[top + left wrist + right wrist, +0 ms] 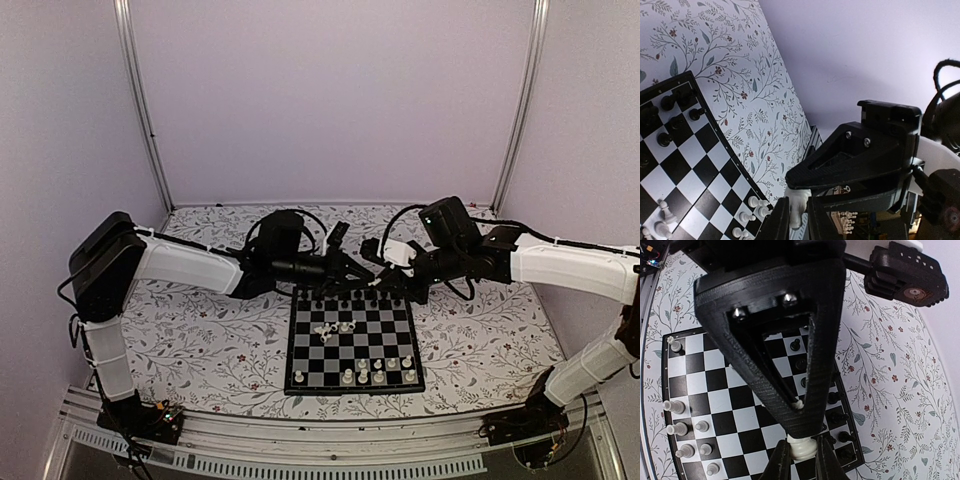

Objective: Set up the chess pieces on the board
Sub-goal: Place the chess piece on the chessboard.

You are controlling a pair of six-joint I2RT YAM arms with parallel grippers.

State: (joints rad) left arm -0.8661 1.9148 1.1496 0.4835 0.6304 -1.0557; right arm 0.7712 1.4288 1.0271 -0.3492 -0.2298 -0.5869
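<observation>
**Item:** one white piece (801, 447), held in the air over the far edge of the board (340, 352), above the black pieces (350, 296)

**Held by:** you have the right gripper (801, 461) pinched tight on one end. The left gripper (795, 224) has its fingers drawn in on the other end, with cream plastic pressed between them.

**Reason, as a judgement:** this looks like a hand-over between your arms, so the piece can reach a square that one arm serves better. Both grips overlap so it cannot drop.

**Position:** the piece sits squarely between both sets of fingertips, with the two grippers nose to nose.

**Also on the board:** white pieces (363, 377) stand along the near edge. A few toppled pieces (325, 328) lie left of centre, and you have yet to set them upright
</observation>
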